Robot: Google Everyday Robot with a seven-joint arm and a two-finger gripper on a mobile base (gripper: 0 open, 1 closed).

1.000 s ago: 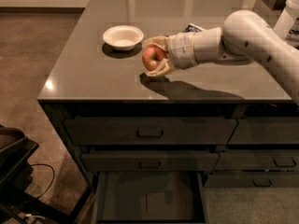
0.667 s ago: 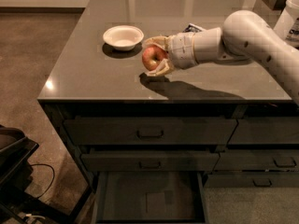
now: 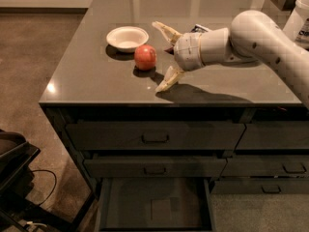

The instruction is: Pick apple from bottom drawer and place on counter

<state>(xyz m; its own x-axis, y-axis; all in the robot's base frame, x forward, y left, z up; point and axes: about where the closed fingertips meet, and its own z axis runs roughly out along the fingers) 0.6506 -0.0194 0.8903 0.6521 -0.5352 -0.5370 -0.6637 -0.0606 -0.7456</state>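
Observation:
The red apple (image 3: 145,57) rests on the glossy grey-brown counter (image 3: 96,81), just right of a white bowl. My gripper (image 3: 164,57) hovers right of the apple with its two pale fingers spread wide, one finger (image 3: 165,31) behind and one finger (image 3: 167,80) in front; nothing is between them. The bottom drawer (image 3: 154,207) stands pulled out below, its dark floor bare.
A white bowl (image 3: 127,37) sits on the counter left of the apple. A small dark packet (image 3: 200,28) lies behind my wrist. Two shut upper drawers with pull handles (image 3: 154,138) face front. Dark equipment and cables (image 3: 17,178) stand on the floor at left.
My gripper let go of the apple, which now sits on the counter. The fingers opened wide and the hand barely moved.

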